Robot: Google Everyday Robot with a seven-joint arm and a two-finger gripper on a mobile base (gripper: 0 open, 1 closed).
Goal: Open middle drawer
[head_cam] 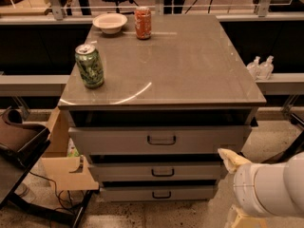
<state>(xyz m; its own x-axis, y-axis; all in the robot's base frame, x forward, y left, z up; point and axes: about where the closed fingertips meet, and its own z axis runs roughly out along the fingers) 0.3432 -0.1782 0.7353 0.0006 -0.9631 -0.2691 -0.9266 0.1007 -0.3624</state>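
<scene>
The grey cabinet has three drawers stacked at its front. The middle drawer [190, 172] is a shallow grey front with a small dark loop handle [163, 172] at its centre. It sits between the taller top drawer [118, 140] and the lowest drawer [128, 194], about in line with them. My gripper [236, 186], cream-tipped on a white arm, is at the lower right. It is just off the right end of the middle drawer, well right of the handle, and holds nothing that I can see.
On the cabinet top [190, 65] stand a green can [89, 66], an orange can [142, 23] and a white bowl [109, 23]. A cardboard box [61, 160] and a dark chair [19, 141] stand at the left. Two small bottles [260, 67] sit on a ledge at the right.
</scene>
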